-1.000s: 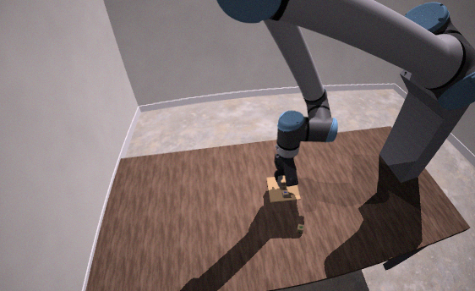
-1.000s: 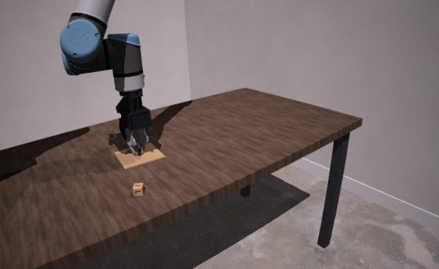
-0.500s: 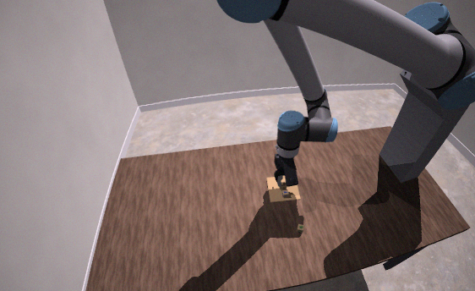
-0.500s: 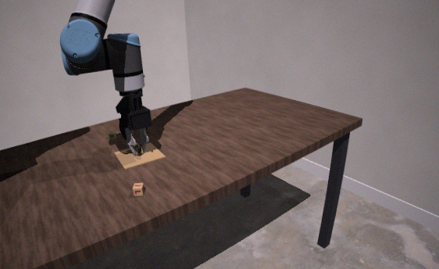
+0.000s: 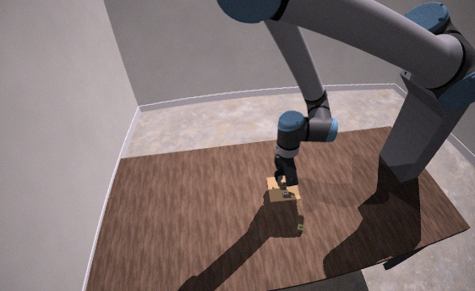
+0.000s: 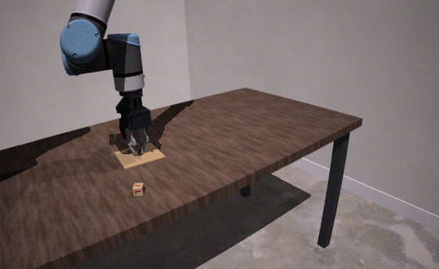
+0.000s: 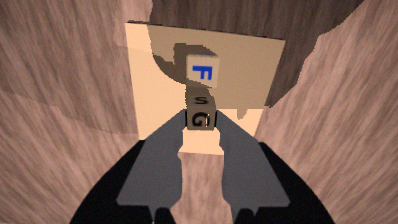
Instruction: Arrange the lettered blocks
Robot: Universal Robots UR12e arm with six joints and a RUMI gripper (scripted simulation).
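The tan mat point(image 5: 271, 183) point(image 6: 153, 156) point(image 7: 155, 100) lies under the gripper. My gripper point(image 5: 282, 185) point(image 6: 139, 152) point(image 7: 200, 110) is shut on the G block point(image 7: 200, 121), which has a black G on top and an S on the side towards the F block. It is low over the mat or on it; I cannot tell which. The F block point(image 5: 286, 194) point(image 7: 202, 71) sits on the mat, in line with the G block and near it, its blue F turned sideways in the wrist view. A block with a green mark point(image 5: 301, 227) point(image 6: 112, 135) stands off the mat.
A block with red marks point(image 6: 138, 189) stands on the wooden table point(image 5: 182, 203) point(image 6: 235, 129), off the mat on the side opposite the green-marked block. The arm's shadow falls across part of the mat and the table. The robot's base pedestal point(image 5: 415, 127) stands at the table's end.
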